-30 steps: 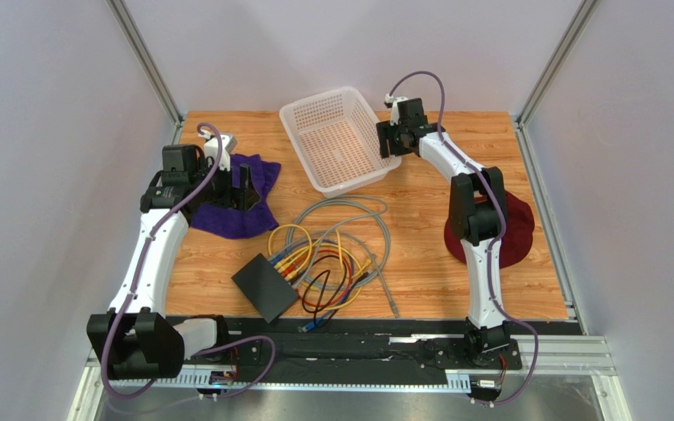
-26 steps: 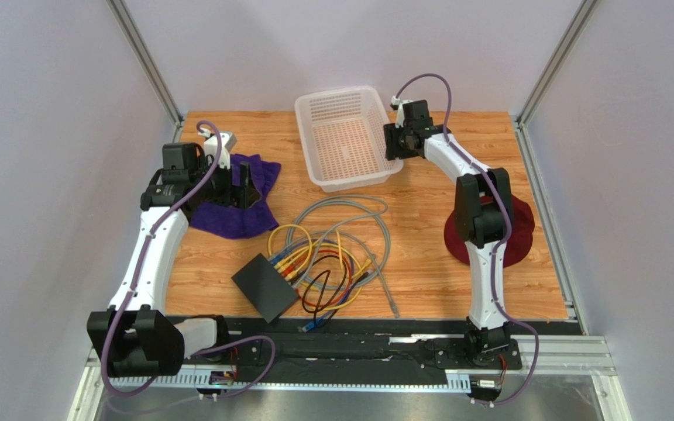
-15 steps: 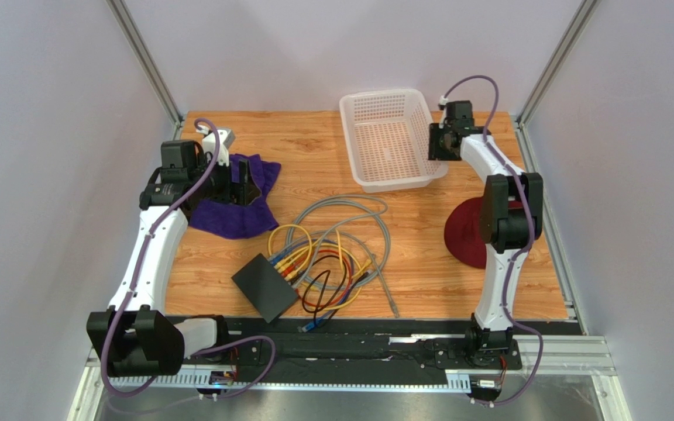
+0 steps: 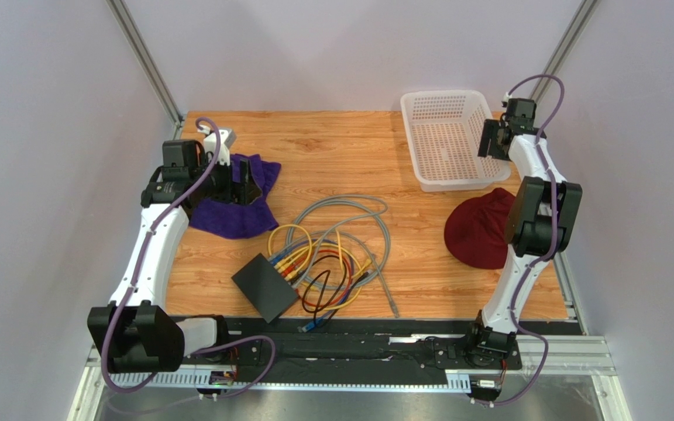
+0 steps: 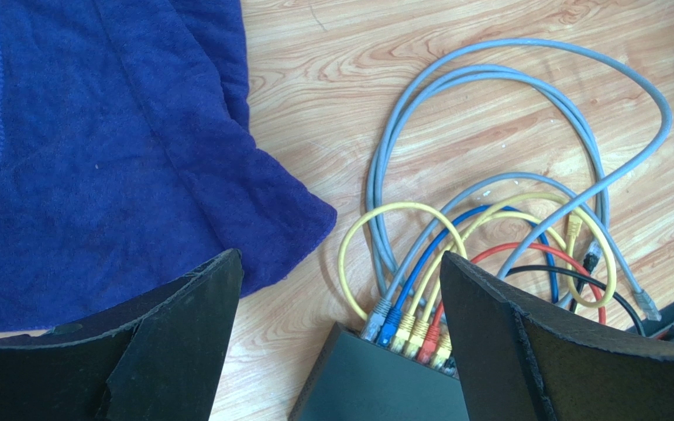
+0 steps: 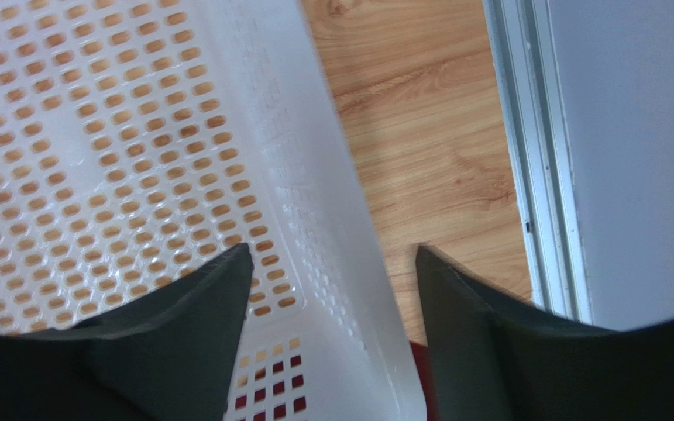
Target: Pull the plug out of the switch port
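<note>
Switch by the near edge of the table, plugs seated, both claws away from it.

The black box lies askew just left of the middle of that edge. A row of coloured plugs sits along its far-right side, and their cables loop toward the centre. The left gripper, jaws apart and empty, hangs over the blue cloth by the left edge. The right gripper, at the far right corner, has its jaws apart astride the right wall of the white basket. A maroon cap lies by the right edge.
</note>
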You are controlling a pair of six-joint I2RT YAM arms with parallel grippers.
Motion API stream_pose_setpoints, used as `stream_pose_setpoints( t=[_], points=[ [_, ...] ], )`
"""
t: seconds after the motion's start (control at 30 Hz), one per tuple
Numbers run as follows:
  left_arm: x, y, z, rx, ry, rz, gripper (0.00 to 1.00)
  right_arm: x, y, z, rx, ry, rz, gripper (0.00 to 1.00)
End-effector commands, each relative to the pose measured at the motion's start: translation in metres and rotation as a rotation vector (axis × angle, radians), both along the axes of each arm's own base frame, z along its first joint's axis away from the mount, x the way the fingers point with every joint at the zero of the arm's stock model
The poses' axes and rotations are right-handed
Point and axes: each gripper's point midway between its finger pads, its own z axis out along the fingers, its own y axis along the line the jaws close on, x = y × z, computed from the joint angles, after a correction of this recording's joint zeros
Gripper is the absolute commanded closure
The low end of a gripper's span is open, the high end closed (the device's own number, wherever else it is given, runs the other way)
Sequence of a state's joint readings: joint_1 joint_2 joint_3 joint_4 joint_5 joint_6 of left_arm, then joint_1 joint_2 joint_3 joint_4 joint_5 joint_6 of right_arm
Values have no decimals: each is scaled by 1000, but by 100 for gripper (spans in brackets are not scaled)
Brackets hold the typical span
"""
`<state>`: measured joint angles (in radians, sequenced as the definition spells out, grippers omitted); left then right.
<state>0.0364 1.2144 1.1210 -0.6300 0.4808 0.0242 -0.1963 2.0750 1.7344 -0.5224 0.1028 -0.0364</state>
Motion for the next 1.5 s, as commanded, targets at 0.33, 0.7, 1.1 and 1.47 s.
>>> stream_pose_setpoints(
  t=[0.33, 0.7, 1.1, 1.47],
  points=[
    [60, 25, -48, 161, 134, -30, 100, -49, 173, 183, 112, -385, 360, 11],
    [114, 36, -137, 190, 491, -7, 100, -160, 245, 119, 152, -224, 683, 16],
    [89, 124, -174, 412, 658, 223, 100, -159, 248, 92, 166, -152, 696, 16],
    [56, 121, -101, 279, 560, 249, 91, -149, 256, 90, 197, -163, 704, 16]
  ],
)
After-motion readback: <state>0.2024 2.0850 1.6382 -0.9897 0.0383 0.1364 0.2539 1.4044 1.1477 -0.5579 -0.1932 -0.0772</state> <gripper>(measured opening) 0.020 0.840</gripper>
